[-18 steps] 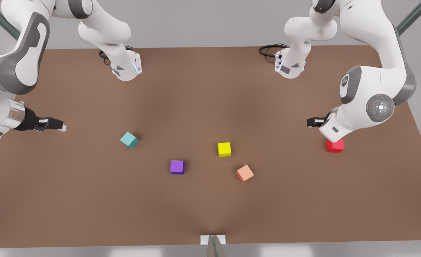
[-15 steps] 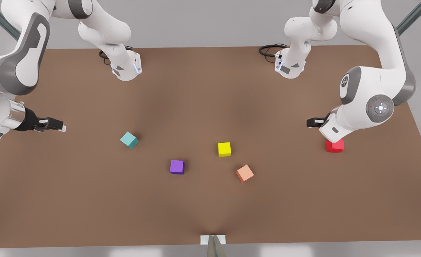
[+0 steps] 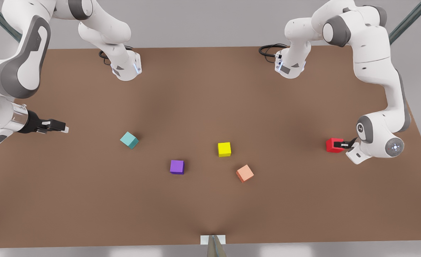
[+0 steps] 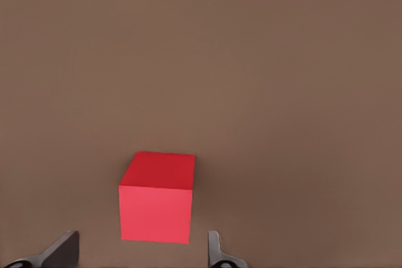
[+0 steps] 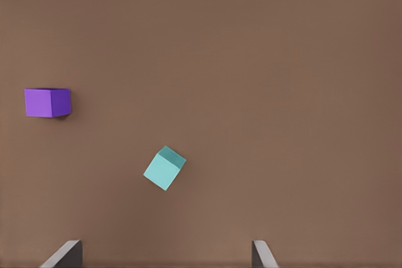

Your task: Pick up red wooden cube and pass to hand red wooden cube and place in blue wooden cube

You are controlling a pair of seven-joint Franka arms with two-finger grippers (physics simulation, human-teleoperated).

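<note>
**Left pincer aligned on red cube, grasp not yet made**

The left pincer (image 3: pixel 343 144) sits low over the surface (image 3: pixel 210 89), at the front view's right. Its fingers are spread, one to each side of the red cube (image 3: pixel 333 145), which rests on the surface just ahead of the fingertips. No contact is visible. This straddling position likely prepares a squeeze on two opposite faces.

The right pincer (image 3: pixel 58 126) waits at the front view's left, fingers apart and holding nothing. The blue cube (image 3: pixel 129 140) lies ahead of it, turned at an angle, with the purple cube (image 5: pixel 47 102) farther off. This standby position probably suits receiving the handover near the blue cube, the final placement target.
</note>
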